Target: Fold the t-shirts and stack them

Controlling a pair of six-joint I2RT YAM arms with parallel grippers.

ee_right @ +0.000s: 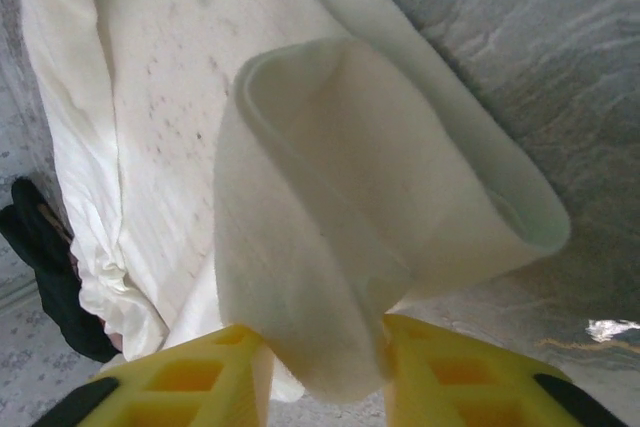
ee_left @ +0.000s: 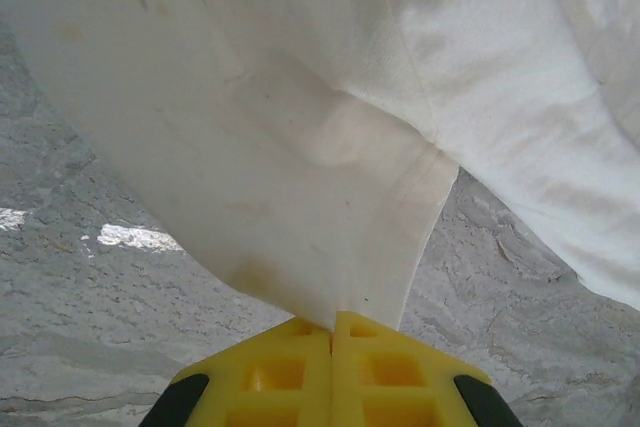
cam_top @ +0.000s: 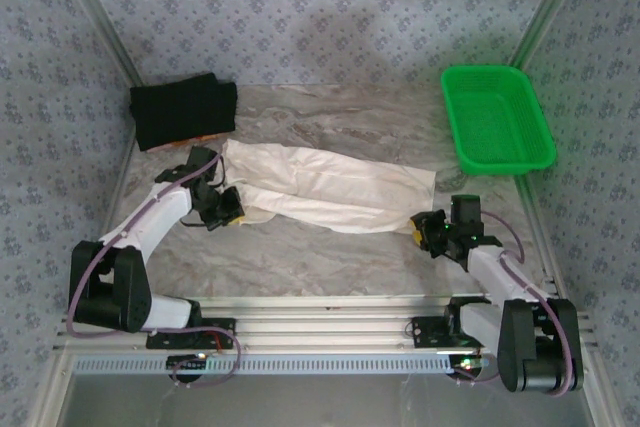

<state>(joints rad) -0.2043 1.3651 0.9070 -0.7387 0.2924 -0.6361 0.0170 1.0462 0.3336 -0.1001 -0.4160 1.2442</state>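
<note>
At table centre, the cream-white cloth t-shirt [cam_top: 330, 187] lies bunched in a long wrinkled band, running from far-left to near-right between both grippers.

Left gripper [cam_top: 225, 209]: in the wrist view its yellow jaws [ee_left: 332, 332] are pressed together with no gap, pinching a thin corner of the shirt's edge [ee_left: 300, 97]. The cloth lifts away from the grey marble-pattern table top [ee_left: 80, 327] there.

Right gripper [cam_top: 428, 227]: its jaws [ee_right: 325, 347] are part-way apart, closing on a thick rolled fold of the same shirt [ee_right: 330, 197]. The fold fills the gap.

Edges: the shirt's left end sits just beside the plain black folded t-shirt [cam_top: 183, 110] in the far-left corner, with an orange bit at that shirt's near edge. The right end is near the green plastic mesh basket [cam_top: 462, 127], not touching.

Room: a bare table strip [cam_top: 330, 257] lies between the shirt and the arm bases. There is more bare surface behind the shirt, between the black shirt and the basket.
</note>
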